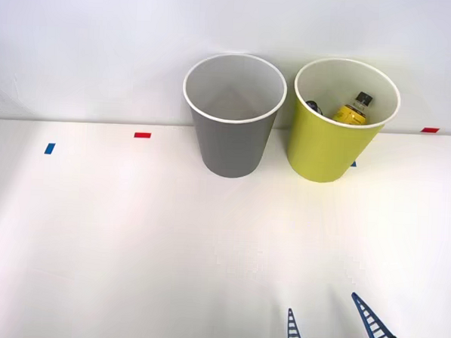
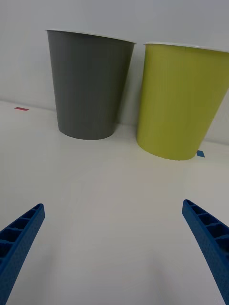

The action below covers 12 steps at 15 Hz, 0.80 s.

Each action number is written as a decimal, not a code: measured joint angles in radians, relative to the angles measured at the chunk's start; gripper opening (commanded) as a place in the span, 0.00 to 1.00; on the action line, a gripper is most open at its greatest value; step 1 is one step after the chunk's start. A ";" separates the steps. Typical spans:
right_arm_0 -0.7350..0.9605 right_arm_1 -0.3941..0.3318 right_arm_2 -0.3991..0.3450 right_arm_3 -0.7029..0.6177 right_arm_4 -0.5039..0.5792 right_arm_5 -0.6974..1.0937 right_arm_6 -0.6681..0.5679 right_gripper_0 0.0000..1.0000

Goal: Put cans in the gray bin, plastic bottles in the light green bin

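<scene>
Front view: yellow-labelled bottle (image 1: 354, 108) already lying inside light green bin (image 1: 331, 137); gray bin (image 1: 233, 131) beside it, looking empty. Right gripper (image 1: 331, 326) low over the table (image 1: 93, 238), fingers spread, holding nothing. Red can nowhere on the table; probably between steps, next needing a can to grasp.

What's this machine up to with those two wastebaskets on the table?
It is sorting rubbish: cans go in the gray bin, plastic bottles in the light green bin. Both bins stand side by side at the far edge of the white table, close but apart. A plastic bottle with a yellow label and black cap already lies inside the green bin, next to something dark that is too hidden to name. The right gripper hovers near the table's front edge, jaws open and holding nothing.
</scene>
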 measured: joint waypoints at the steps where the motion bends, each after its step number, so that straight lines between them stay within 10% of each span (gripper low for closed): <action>1: 0.000 0.000 0.000 0.000 0.000 0.000 0.000 1.00; 12: 0.000 0.000 0.000 0.000 0.000 0.000 0.000 1.00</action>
